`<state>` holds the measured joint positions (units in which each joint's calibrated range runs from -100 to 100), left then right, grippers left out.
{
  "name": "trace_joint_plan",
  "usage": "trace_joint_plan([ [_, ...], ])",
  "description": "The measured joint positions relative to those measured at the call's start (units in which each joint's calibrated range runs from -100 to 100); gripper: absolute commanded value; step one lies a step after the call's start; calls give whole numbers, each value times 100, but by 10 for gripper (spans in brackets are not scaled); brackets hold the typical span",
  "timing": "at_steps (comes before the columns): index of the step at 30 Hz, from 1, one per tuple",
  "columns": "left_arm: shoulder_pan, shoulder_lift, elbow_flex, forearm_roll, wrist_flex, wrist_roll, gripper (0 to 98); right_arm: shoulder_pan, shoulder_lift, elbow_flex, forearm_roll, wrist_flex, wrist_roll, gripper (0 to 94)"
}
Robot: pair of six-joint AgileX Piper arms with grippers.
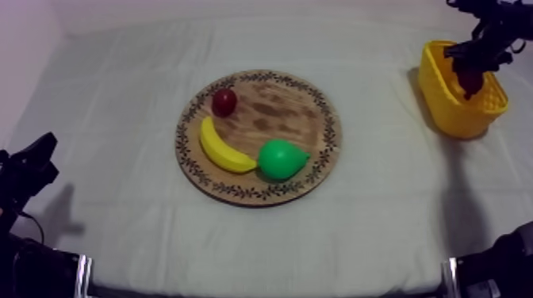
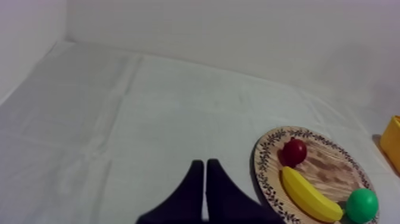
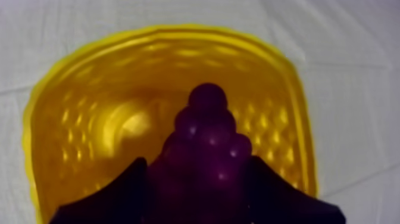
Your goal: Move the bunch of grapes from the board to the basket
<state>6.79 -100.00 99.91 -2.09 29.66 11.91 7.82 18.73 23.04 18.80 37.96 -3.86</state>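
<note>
Clothed table (image 1: 119, 198), grapes (image 3: 205, 143) being released over yellow basket (image 3: 119, 77)

Overhead slant, low left wrist: both toward board (image 1: 278, 111); right wrist over basket (image 3: 89, 119)

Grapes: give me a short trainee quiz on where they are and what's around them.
1. True or false: the bunch of grapes lies on the wooden board.
2. The right gripper hangs over: A the board, B the yellow basket, C neither.
3. How many fruits lie on the board?
Key: 1 false, the right gripper's fingers are opening around it; 2 B; 3 three: banana, pear, small red fruit.
</note>
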Motion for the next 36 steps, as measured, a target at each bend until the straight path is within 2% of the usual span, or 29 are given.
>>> trace_joint_plan([
  [5, 0, 0, 0, 0, 0, 0, 1, -29, 155, 31, 81, -87, -74, 696],
  [9, 0, 0, 0, 0, 0, 0, 1, -38, 148, -7, 226, -79, -189, 745],
  [13, 0, 0, 0, 0, 0, 0, 1, 12, -27, -89, 245, -56, -286, 724],
  [19, 0, 0, 0, 0, 0, 0, 1, 158, -623, 10, 114, -77, -112, 651],
  [26, 0, 0, 0, 0, 0, -3, 1, 198, -1541, 643, 121, -401, -143, 568],
  [36, 0, 0, 0, 0, 0, -3, 1, 219, -3164, 2214, 572, -1006, -612, 524],
])
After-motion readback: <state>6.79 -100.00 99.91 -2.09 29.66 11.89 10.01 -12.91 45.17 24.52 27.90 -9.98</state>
